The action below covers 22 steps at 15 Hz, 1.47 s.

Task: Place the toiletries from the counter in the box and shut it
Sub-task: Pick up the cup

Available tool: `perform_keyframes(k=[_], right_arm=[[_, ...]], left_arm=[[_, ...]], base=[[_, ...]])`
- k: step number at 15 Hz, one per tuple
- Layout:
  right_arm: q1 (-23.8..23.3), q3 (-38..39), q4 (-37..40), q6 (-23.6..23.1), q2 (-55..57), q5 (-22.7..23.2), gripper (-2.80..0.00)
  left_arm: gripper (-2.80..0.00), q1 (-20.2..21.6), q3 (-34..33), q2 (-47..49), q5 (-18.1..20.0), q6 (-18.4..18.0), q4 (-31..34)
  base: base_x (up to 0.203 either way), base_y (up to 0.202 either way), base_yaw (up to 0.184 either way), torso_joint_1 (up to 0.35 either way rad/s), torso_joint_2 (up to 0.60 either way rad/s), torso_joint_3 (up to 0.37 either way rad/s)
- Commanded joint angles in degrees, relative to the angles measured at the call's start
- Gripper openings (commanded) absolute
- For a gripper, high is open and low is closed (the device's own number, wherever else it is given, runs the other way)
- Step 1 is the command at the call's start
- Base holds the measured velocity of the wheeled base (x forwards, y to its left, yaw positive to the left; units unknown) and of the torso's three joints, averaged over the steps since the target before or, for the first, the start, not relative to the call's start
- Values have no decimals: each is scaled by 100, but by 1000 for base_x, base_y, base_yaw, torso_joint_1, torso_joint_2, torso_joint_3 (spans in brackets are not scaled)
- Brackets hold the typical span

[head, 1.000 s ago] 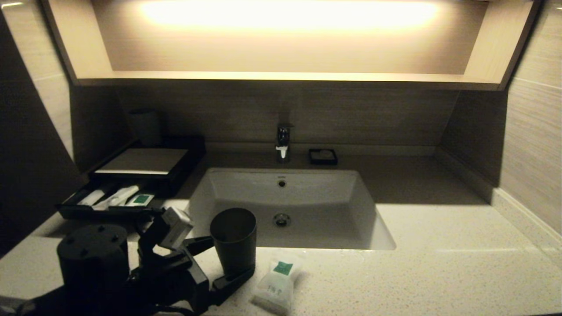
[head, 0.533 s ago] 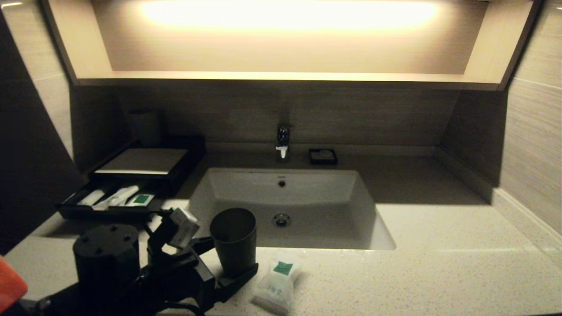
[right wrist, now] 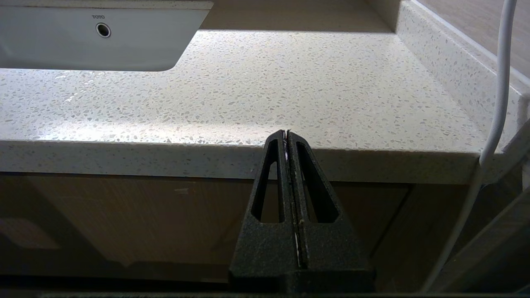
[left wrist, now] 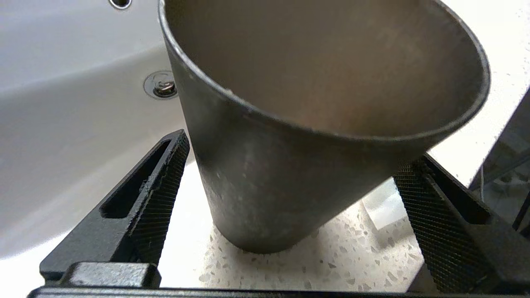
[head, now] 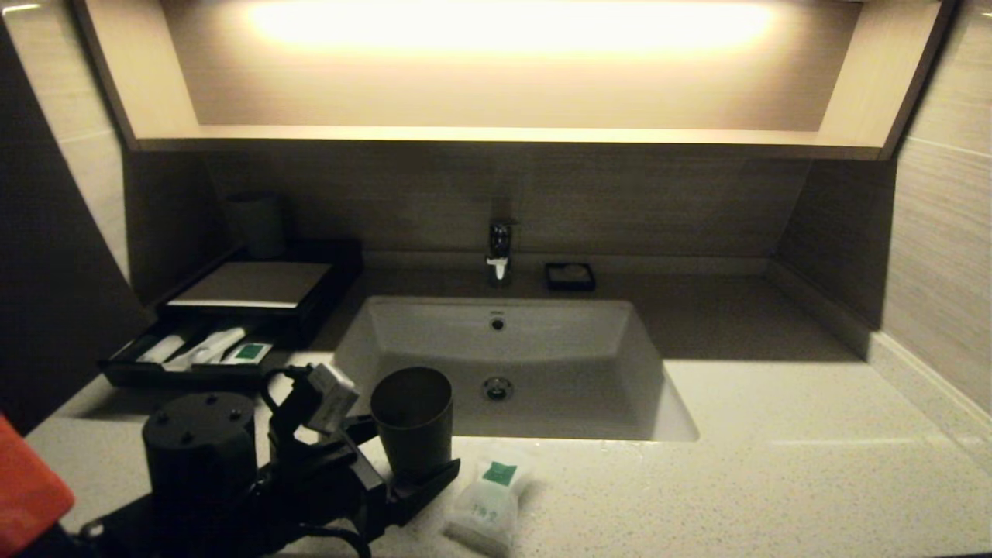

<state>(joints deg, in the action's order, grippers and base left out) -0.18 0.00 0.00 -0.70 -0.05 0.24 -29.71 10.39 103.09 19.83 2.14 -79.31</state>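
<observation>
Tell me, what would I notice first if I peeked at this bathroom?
Probably the dark cup at the front rim of the white sink, with the left gripper spread open around it. Beside the cup a small white pouch lies on the counter, and at the back left a black box has its drawer pulled out.

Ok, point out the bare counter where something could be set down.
The widest free patch is the counter, bordered by the basin and the side wall. The front strip is crowded: the left gripper, open, straddles the tumbler, with the white pouch beside it.
</observation>
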Motion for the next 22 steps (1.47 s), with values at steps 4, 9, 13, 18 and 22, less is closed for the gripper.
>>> perform_keyframes(k=[4, 9, 13, 18, 22], right_arm=[[1, 9, 0, -1, 5, 2, -280], [1, 9, 0, -1, 5, 2, -280], [1, 9, 0, -1, 5, 2, -280], [1, 0, 0, -1, 5, 2, -280], [1, 9, 0, -1, 5, 2, -280]], left_arm=[[-280, 3, -10, 62, 9, 6, -85], [-280, 16, -26, -12, -6, 14, -90], [-280, 135, -4, -252, -28, 40, -77], [-280, 746, 257, -535, -56, 137, 239], [-280, 1494, 1334, -877, -58, 130, 1491]], base=[[0, 0, 0, 0, 0, 0], [0, 0, 0, 0, 0, 0], [0, 0, 0, 0, 0, 0], [0, 0, 0, 0, 0, 0], [0, 0, 0, 0, 0, 0]])
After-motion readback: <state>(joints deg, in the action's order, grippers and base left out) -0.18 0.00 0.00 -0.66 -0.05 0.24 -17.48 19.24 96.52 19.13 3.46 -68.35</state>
